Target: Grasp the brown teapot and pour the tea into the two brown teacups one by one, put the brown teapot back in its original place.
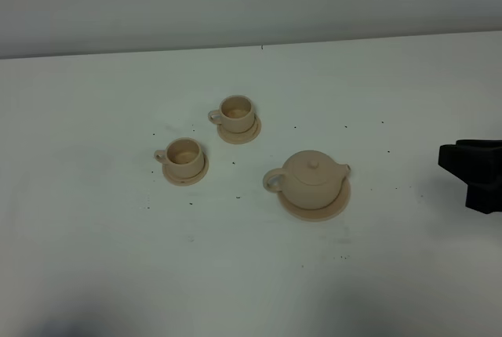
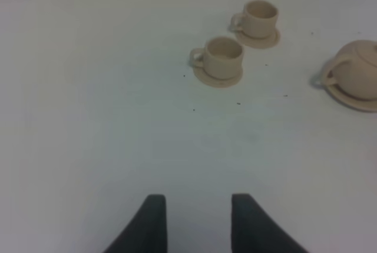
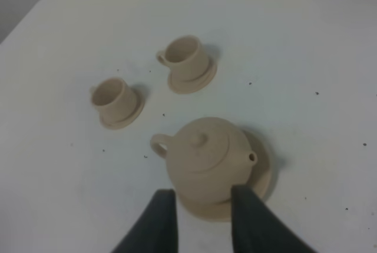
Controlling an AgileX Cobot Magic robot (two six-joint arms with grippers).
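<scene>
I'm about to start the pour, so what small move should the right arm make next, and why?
Probably ease the right gripper in toward the brown teapot, aiming for its handle. The jaws stand open and empty, well short of the pot, which sits on its saucer; the handle faces away from that arm.

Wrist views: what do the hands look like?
Left hand and right hand match: two dark-grey fingers each, flat, widening toward the base, rounded tips. No cables or markings visible. Overhead, only a black blocky piece of the right arm shows.
</scene>
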